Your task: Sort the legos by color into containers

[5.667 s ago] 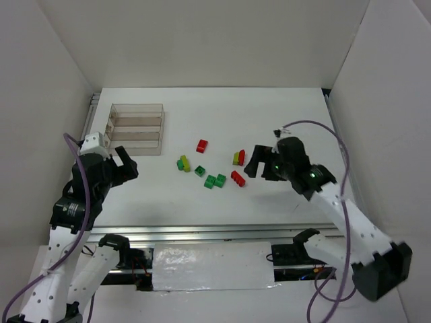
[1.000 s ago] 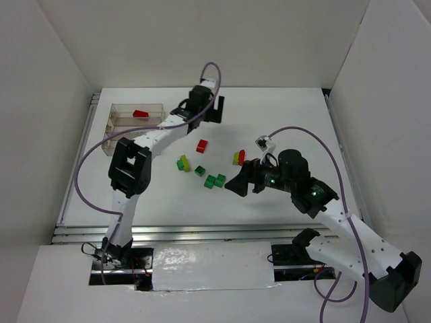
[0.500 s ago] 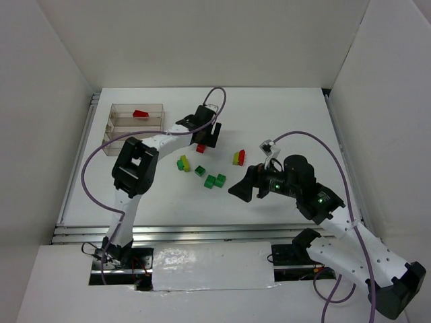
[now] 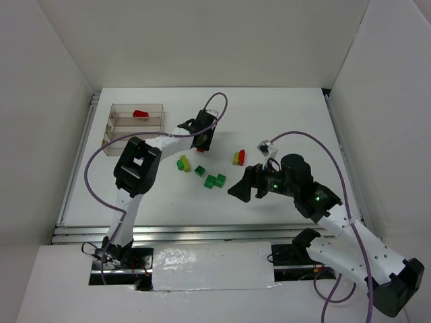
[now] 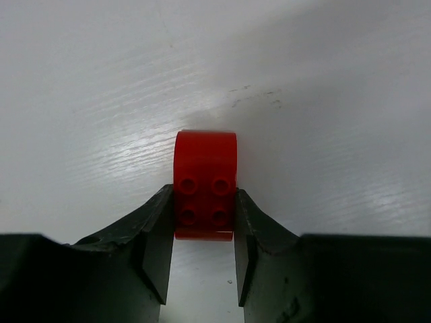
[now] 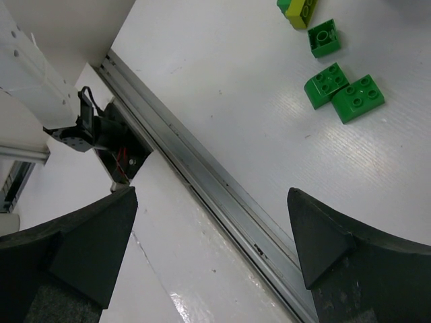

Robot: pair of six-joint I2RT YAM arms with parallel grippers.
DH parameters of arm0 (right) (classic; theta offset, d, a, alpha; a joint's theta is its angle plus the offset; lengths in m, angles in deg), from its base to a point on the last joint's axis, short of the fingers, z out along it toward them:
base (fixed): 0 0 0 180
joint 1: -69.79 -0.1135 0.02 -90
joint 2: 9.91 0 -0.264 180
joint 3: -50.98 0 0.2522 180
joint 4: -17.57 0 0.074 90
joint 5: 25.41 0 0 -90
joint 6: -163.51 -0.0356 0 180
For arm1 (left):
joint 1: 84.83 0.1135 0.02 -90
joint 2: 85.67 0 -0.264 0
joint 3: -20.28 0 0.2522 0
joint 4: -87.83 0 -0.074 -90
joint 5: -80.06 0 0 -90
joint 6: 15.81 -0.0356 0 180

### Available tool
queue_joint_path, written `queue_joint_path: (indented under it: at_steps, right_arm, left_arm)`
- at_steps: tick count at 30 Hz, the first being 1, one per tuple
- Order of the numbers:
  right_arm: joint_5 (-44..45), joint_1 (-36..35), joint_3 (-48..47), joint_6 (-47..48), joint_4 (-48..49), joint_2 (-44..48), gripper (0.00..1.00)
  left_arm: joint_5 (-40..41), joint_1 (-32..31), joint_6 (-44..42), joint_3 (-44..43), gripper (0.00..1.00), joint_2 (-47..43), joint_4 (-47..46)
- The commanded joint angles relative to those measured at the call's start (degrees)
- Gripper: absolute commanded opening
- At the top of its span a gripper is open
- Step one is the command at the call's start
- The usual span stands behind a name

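Observation:
In the left wrist view my left gripper (image 5: 203, 202) is shut on a red lego (image 5: 205, 176) that rests on the white table, one finger against each side. From above, that gripper (image 4: 202, 138) covers nearly all of this lego. Another red lego (image 4: 140, 114) lies in the back compartment of the clear containers (image 4: 116, 128). Loose legos lie mid-table: a green and yellow-green pair (image 4: 182, 163), a single green one (image 4: 200, 171), two green ones (image 4: 215, 181) and a red and yellow-green pair (image 4: 238, 157). My right gripper (image 4: 242, 186) hangs open and empty just right of the two green ones (image 6: 343, 91).
The metal rail (image 4: 202, 232) runs along the table's near edge, and the right wrist view looks down on this rail (image 6: 202, 182). White walls close in the left, back and right sides. The left arm's cable (image 4: 101, 195) loops over the table's left part.
My left gripper swung from the left side of the table down onto the red lego and closed on it. My right gripper shifted slightly and stayed open.

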Motion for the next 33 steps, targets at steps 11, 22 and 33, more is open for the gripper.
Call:
queue_joint_path:
  at_steps: [11, 22, 33]
  right_arm:
    - [-1.0, -0.3, 0.6, 0.6, 4.4, -3.9, 1.00]
    - [-2.3, -0.3, -0.9, 1.8, 4.2, -8.0, 1.00]
    - [-2.7, -0.3, -1.0, 1.9, 3.8, -8.2, 1.00]
  left_arm:
    - [8.7, 23.5, 19.1, -23.9, 0.04, 0.7, 10.3]
    - [9.4, 29.0, 15.3, -26.5, 0.25, 5.5, 8.2]
    - [9.8, 29.1, 16.3, -26.3, 0.99, 6.5, 8.2]
